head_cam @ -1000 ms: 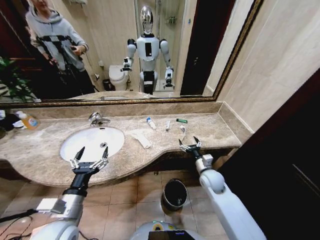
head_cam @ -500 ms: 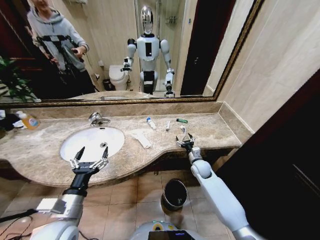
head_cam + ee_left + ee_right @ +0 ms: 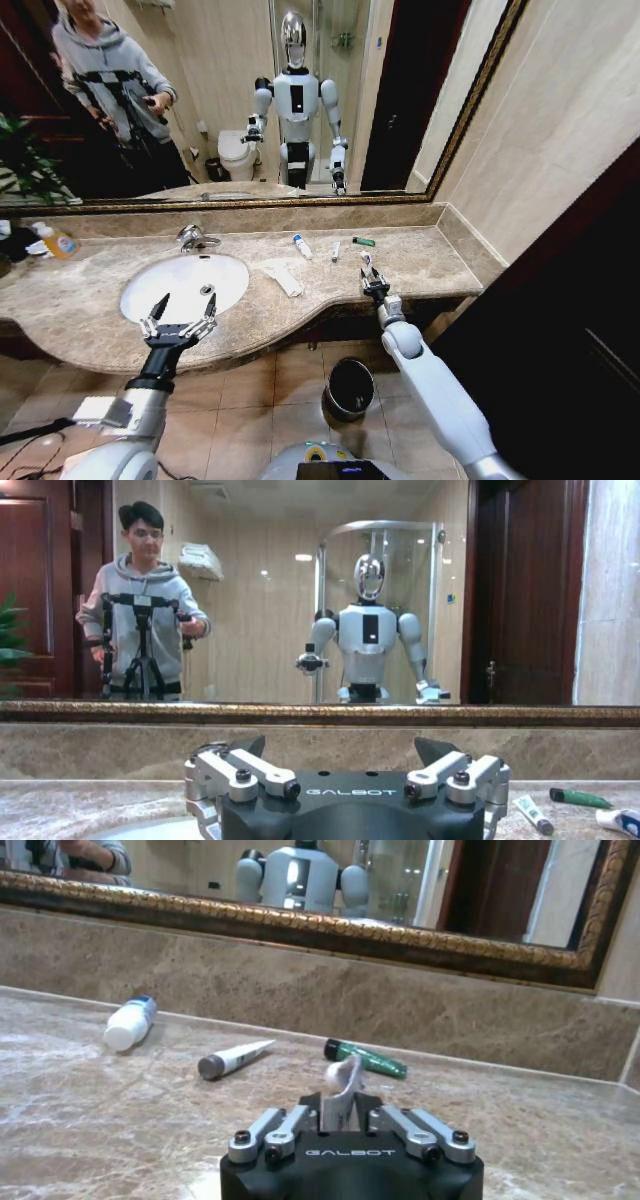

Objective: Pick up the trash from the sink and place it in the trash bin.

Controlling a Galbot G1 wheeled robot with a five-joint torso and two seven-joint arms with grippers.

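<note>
My right gripper (image 3: 373, 286) is closing on a small crumpled piece of white trash (image 3: 343, 1078) lying on the marble counter, right of the sink (image 3: 190, 275). Beyond it lie a white tube (image 3: 235, 1058), a short green stick (image 3: 365, 1057) and a tiny white blue-capped bottle (image 3: 130, 1022). A crumpled white paper towel (image 3: 283, 276) rests beside the basin's right rim. My left gripper (image 3: 178, 325) hovers open over the front edge of the sink, holding nothing. The black trash bin (image 3: 350, 387) stands on the floor below the counter's front edge.
A chrome faucet (image 3: 195, 238) stands behind the basin. An orange-labelled bottle (image 3: 58, 242) sits at the counter's far left. A large mirror backs the counter, and a wall closes it on the right. Tiled floor surrounds the bin.
My right gripper went from open at the counter's front edge forward a little and is closing on the crumpled white trash. The left arm has not moved.
</note>
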